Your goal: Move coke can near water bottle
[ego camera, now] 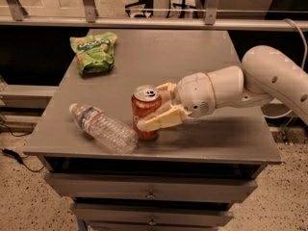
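Note:
The coke can is red-orange with a silver top and stands upright near the front middle of the grey table. My gripper reaches in from the right and is opening to let go of the can, one finger in front of it and one behind. The water bottle is clear with a white cap and lies on its side just left of the can. Its base end is touching or almost touching the can's lower side.
A green snack bag lies at the table's back left. The table's front edge runs just below the can and bottle, with drawers underneath. A rail and a dark shelf run behind the table.

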Tool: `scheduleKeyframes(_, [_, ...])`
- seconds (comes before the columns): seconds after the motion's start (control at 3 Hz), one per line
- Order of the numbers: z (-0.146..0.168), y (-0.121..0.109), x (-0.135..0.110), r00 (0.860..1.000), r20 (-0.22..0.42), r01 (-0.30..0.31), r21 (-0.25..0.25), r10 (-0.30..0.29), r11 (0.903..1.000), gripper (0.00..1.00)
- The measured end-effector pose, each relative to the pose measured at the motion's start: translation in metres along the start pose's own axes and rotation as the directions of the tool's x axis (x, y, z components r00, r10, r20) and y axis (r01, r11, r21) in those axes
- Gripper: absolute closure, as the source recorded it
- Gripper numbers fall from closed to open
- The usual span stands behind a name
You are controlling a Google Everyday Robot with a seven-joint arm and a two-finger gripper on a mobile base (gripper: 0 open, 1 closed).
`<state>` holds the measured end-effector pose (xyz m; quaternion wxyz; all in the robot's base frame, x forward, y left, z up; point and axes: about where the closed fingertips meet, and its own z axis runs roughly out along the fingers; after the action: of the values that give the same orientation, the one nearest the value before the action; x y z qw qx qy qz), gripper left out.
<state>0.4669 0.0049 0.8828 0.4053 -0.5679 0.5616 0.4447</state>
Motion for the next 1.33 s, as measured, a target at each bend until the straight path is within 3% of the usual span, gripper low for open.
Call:
scheduleKeyframes(0.33, [-0.003, 0.001, -0.001, 1.0, -0.009, 0.017, -0.011, -0.017, 0.9998, 0.0])
scheduleKeyframes(0.67, [-0.007, 0.001, -0.002, 0.999, -0.017, 0.028, -0.016, -0.028, 0.9995, 0.0])
scheduleKeyframes(1.0, [-0.036, -0.004, -0.011, 0.997, -0.051, 0.055, 0.023, -0.054, 0.9982, 0.0])
scheduleKeyframes(1.33, [-0.098, -0.01, -0.036, 0.988, -0.113, 0.12, 0.166, -0.102, 0.9788, 0.0])
